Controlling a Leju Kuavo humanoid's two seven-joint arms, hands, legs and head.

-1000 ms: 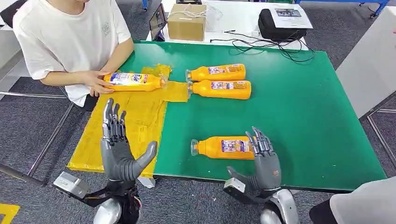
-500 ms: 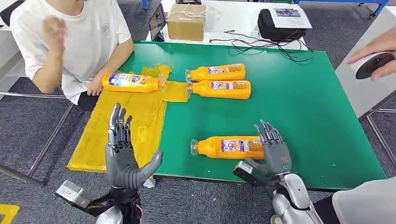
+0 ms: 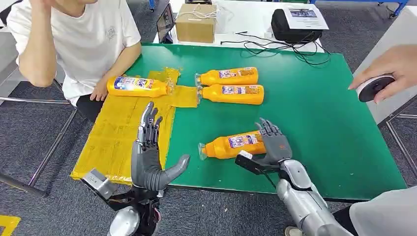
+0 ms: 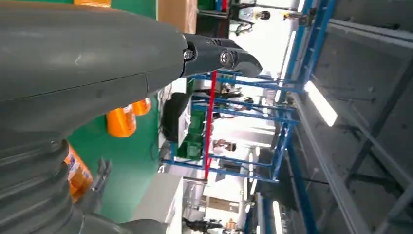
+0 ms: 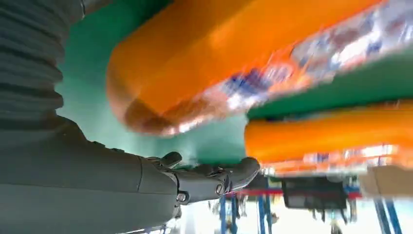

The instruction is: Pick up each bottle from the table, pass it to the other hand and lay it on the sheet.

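Green counter (image 3: 314,123) carries everything; a yellow sheet (image 3: 123,132) covers its left end, with one orange bottle (image 3: 139,86) lying on it beside a seated person (image 3: 78,44); two more bottles (image 3: 231,84) lie side by side mid-counter, their caps near the sheet's edge; the nearest bottle (image 3: 231,145) lies tilted at the front edge, the right hand (image 3: 271,143) touching its base with fingers spread, not closed on it; the left hand (image 3: 150,157) hovers over the sheet's front edge, fingers apart, holding nothing; another person's hand (image 3: 388,69) holds a round object (image 3: 371,87) at the far right.
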